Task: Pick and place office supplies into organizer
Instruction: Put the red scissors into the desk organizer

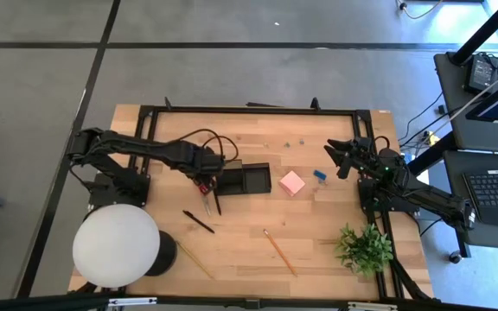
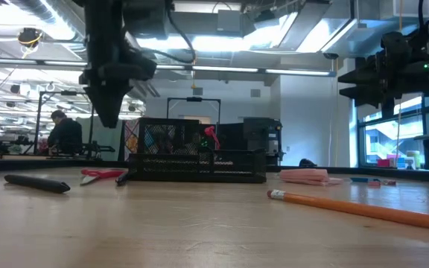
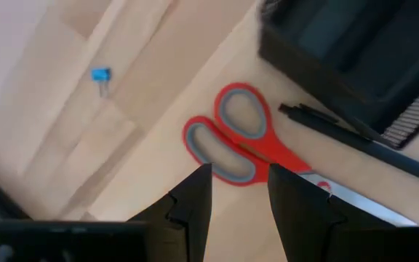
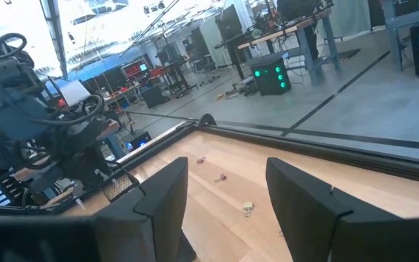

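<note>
Red-handled scissors (image 3: 233, 135) lie flat on the wooden table beside the black organizer (image 1: 247, 180), and they also show in the low view (image 2: 101, 174). My left gripper (image 3: 240, 178) hangs open just above the scissors' handle rings, pointing steeply down, with nothing between its fingers. In the low view its tips (image 2: 109, 112) stand clear of the table. A thin black pen (image 3: 340, 131) lies between the scissors and the organizer. The pink note block (image 1: 292, 182) and a small blue piece (image 1: 320, 175) lie right of the organizer. My right gripper (image 1: 340, 160) waits open and raised at the right.
Another black pen (image 1: 199, 222) and two pencils (image 1: 277, 250) (image 1: 195, 259) lie toward the near edge. A white round lamp (image 1: 115, 244) stands at the near left and a green plant (image 1: 363, 246) at the near right. A small blue clip (image 3: 100, 74) lies apart from the scissors.
</note>
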